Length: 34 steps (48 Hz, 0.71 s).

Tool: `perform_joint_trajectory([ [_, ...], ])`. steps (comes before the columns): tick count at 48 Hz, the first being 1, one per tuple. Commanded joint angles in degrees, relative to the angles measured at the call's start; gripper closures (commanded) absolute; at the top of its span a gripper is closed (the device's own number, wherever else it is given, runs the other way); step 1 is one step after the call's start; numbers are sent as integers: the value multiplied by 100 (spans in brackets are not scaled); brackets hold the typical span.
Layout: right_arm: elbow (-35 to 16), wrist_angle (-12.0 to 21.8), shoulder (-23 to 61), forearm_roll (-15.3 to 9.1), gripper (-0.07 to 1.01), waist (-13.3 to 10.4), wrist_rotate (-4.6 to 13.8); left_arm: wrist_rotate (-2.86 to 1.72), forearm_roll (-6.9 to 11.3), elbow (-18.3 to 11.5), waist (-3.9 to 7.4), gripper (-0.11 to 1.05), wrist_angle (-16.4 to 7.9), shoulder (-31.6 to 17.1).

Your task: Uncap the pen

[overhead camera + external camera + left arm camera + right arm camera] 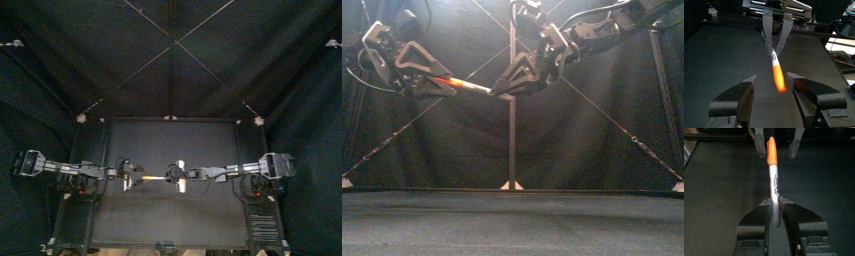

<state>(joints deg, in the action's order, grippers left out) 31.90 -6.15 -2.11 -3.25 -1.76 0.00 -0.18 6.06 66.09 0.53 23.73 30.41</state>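
Observation:
A marker pen (472, 87) with an orange cap (779, 80) and a pale grey barrel (773, 178) hangs level in the air above the table's middle. My right gripper (775, 203) is shut on the barrel's end. My left gripper (773, 79) is open, one jaw on each side of the orange cap, with a gap showing on both sides. In the top view the pen (150, 178) bridges the left gripper (130, 177) and the right gripper (174, 177). From the front, the two grippers face each other high above the table.
The black table (167, 215) lies well below the pen. Black curtains close the back and sides.

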Motion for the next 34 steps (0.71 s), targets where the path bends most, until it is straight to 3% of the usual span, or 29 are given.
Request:
perform_joint_trajectory([
  [1,-53,-62,-246,0,36,-26,9,9,185,-149,9,9,53,-9],
  [6,-44,-70,-246,-9,36,-26,0,18,316,-149,18,11,53,0],
  [11,-53,-97,-237,-9,36,-26,0,18,325,-158,26,17,53,0],
  [27,53,-97,-343,-9,36,-70,-9,35,308,-149,26,60,35,0],
  [34,237,-114,-510,0,36,-132,18,44,308,-141,26,65,44,53],
])
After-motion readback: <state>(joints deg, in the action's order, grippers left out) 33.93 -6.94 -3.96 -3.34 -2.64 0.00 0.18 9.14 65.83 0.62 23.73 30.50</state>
